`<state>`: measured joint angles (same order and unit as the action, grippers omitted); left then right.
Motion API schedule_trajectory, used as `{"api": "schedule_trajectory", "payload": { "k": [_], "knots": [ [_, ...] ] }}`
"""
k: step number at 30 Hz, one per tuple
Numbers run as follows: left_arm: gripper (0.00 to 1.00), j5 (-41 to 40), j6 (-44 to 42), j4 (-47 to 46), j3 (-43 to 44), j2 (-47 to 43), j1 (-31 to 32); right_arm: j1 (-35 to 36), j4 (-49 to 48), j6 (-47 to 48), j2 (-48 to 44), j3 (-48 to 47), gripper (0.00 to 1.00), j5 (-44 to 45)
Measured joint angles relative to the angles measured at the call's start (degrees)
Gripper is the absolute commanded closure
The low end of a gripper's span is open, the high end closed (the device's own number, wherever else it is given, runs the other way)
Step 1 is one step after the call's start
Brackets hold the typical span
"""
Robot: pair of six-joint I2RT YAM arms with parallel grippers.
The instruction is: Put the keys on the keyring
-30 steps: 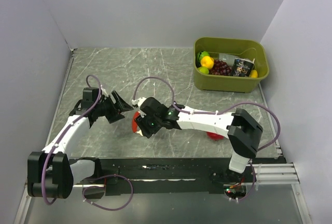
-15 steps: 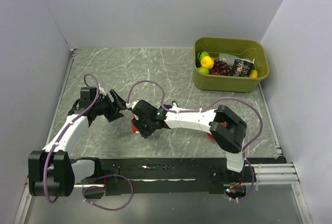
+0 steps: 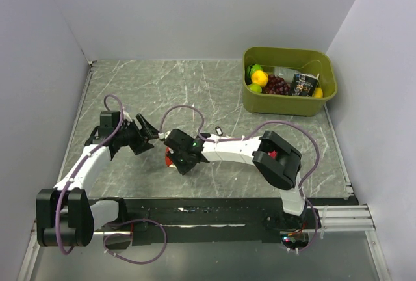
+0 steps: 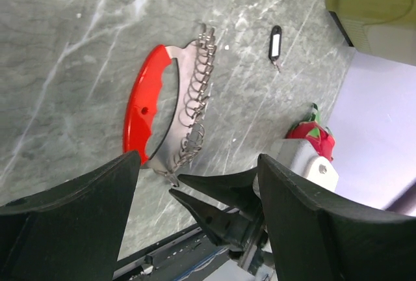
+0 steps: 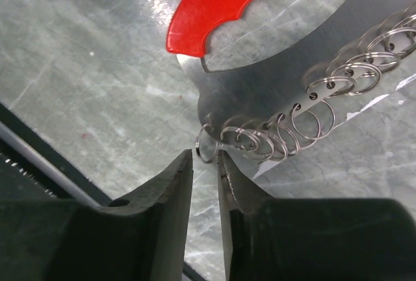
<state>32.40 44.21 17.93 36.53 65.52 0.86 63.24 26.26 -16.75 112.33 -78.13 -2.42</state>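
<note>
Keyring [image 4: 153, 108]: red grip and ring-lined steel strip, flat on the bench [image 4: 65, 47], below both arms.
Keys [image 4: 275, 39]: lying well apart, untouched.
Left jaws: wide open, empty.
Right jaws: nearly closed at the end ring [image 5: 207, 146]; cannot tell if pinched.
Risk: the thin ring (flat on stone) slips free, or the strip skids.

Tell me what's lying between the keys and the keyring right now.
Nothing: in the left wrist view, only bare table separates the keys from the keyring.
</note>
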Motion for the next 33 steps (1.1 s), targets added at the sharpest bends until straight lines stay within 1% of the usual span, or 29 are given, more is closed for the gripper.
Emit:
{"api": "schedule_trajectory", "payload": {
  "k": [2, 3, 6, 9, 12, 16, 20, 24, 28, 29, 30, 31, 32, 33],
  "knots": [
    [0.21, -0.3, 0.0, 0.1, -0.3, 0.0, -0.1, 0.0, 0.0, -0.1, 0.7, 0.0, 0.78, 0.0],
    [0.21, -0.4, -0.1, 0.1, -0.4, 0.0, -0.2, 0.0, 0.0, -0.1, 1.1, 0.0, 0.87, 0.0],
    [0.21, -0.8, -0.2, 0.2, -0.6, 0.0, -0.4, 0.0, 0.3, -0.2, 1.6, 0.0, 1.00, 0.3],
    [0.21, -0.7, -0.3, 0.3, -0.6, 0.0, -0.4, 0.0, 0.2, -0.2, 1.5, 0.1, 1.00, 1.0],
    [0.21, -0.6, -0.4, 0.3, -0.6, 0.0, -0.4, -0.3, -0.9, -0.4, 0.1, 2.3, 1.00, 1.9],
    [0.21, -0.3, -0.4, 0.2, -0.7, 0.0, -0.4, -1.7, -1.4, -1.0, -5.0, 8.0, 1.00, 2.2],
    [0.21, -0.1, -0.4, -0.3, -1.0, 0.0, -0.4, -3.7, -1.8, -1.4, -10.3, 11.5, 1.00, 2.7],
    [0.21, 0.2, -0.4, -0.9, -1.7, 0.4, -0.4, -4.4, -2.9, -1.4, -13.2, 12.7, 1.00, 2.4],
    [0.21, 0.6, -0.4, -1.0, -2.0, 1.1, -0.4, -4.3, -3.7, -1.4, -13.9, 13.3, 1.00, 1.1],
    [0.21, 0.6, -0.4, -1.1, -2.1, 1.1, -0.4, -4.3, -4.3, -1.1, -13.9, 13.7, 0.96, 0.3],
    [0.21, 0.8, -0.5, -1.1, -2.2, 1.1, -0.4, -4.3, -5.2, -0.5, -14.1, 14.7, 0.72, -0.9],
    [0.21, 0.9, -0.5, -1.1, -2.2, 1.2, -0.4, -4.3, -5.9, -0.1, -14.4, 15.6, 0.63, -2.1],
    [0.21, 1.2, -0.5, -1.4, -2.2, 1.6, -0.4, -4.3, -6.9, 0.7, -15.1, 17.0, 0.50, -4.0],
    [0.21, 1.4, -0.5, -1.6, -2.2, 2.1, -0.4, -4.3, -7.7, 1.1, -16.0, 18.4, 0.45, -5.4]
  ]
}}
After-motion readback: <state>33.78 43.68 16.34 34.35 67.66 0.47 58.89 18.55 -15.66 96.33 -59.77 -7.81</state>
